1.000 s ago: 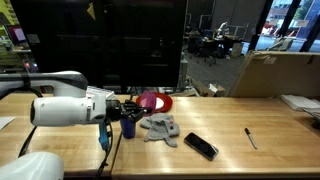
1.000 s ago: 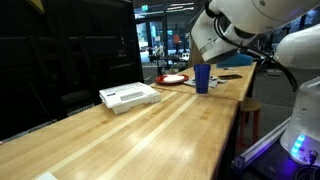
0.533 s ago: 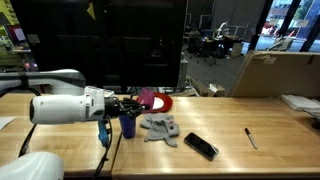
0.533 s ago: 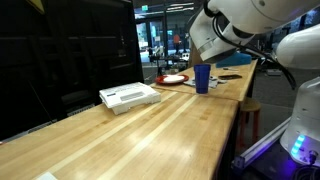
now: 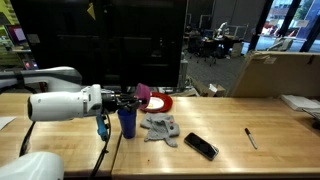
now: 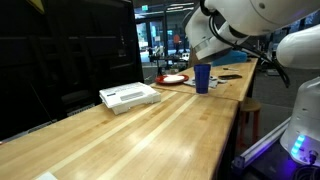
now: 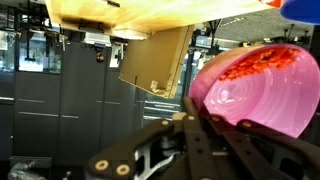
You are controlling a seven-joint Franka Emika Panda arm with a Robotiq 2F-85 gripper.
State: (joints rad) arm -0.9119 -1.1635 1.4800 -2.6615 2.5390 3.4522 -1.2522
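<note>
My gripper [image 5: 132, 98] is shut on the rim of a pink bowl [image 5: 144, 92], holding it tilted above the table. In the wrist view the closed gripper [image 7: 190, 103] pinches the edge of the pink bowl [image 7: 255, 85], which fills the right side. A blue cup [image 5: 126, 122] stands just below the gripper and also shows in an exterior view [image 6: 202, 79]. A red plate [image 5: 160, 102] lies right behind the bowl. In the wrist view the picture stands upside down, with the table at the top.
A grey cloth [image 5: 160, 127], a black phone [image 5: 200, 146] and a pen [image 5: 250, 138] lie on the wooden table [image 5: 220, 120]. A white box [image 6: 130, 96] sits on the table. A cardboard box [image 5: 275, 72] stands behind the table.
The arm has drawn back toward the left and risen a little, with the pink bowl already held in the air. The blue cup has stayed in place.
</note>
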